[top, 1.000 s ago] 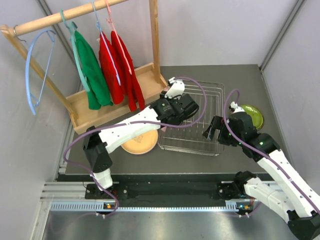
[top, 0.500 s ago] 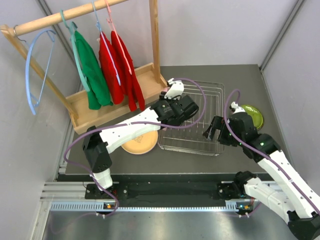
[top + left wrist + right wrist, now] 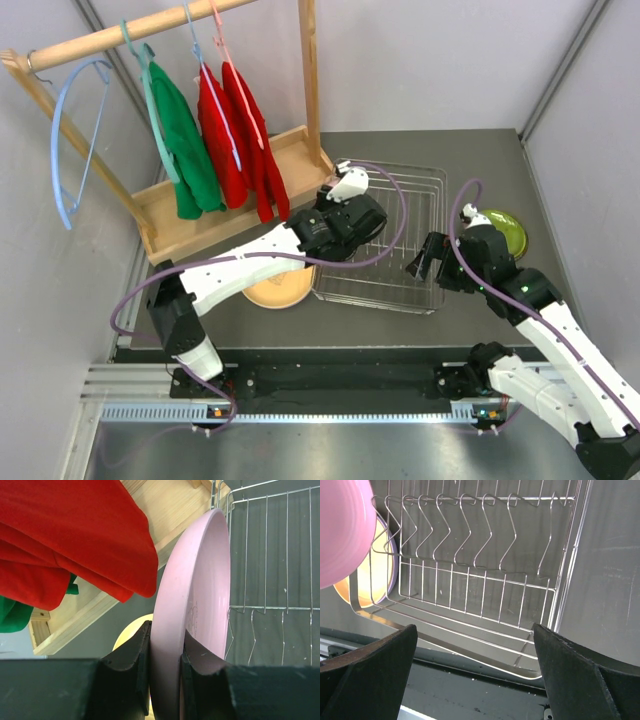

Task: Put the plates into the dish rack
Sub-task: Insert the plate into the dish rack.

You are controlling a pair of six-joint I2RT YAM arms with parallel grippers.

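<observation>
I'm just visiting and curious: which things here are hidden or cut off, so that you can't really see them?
- Pink plate: left wrist view, lower part hidden behind the left fingers and cut by the bottom edge.
- Orange-tan plate: top view, upper part under the left arm; whether others lie beneath is unclear.
- Lime green plate: top view, partly covered by the right arm.
</observation>
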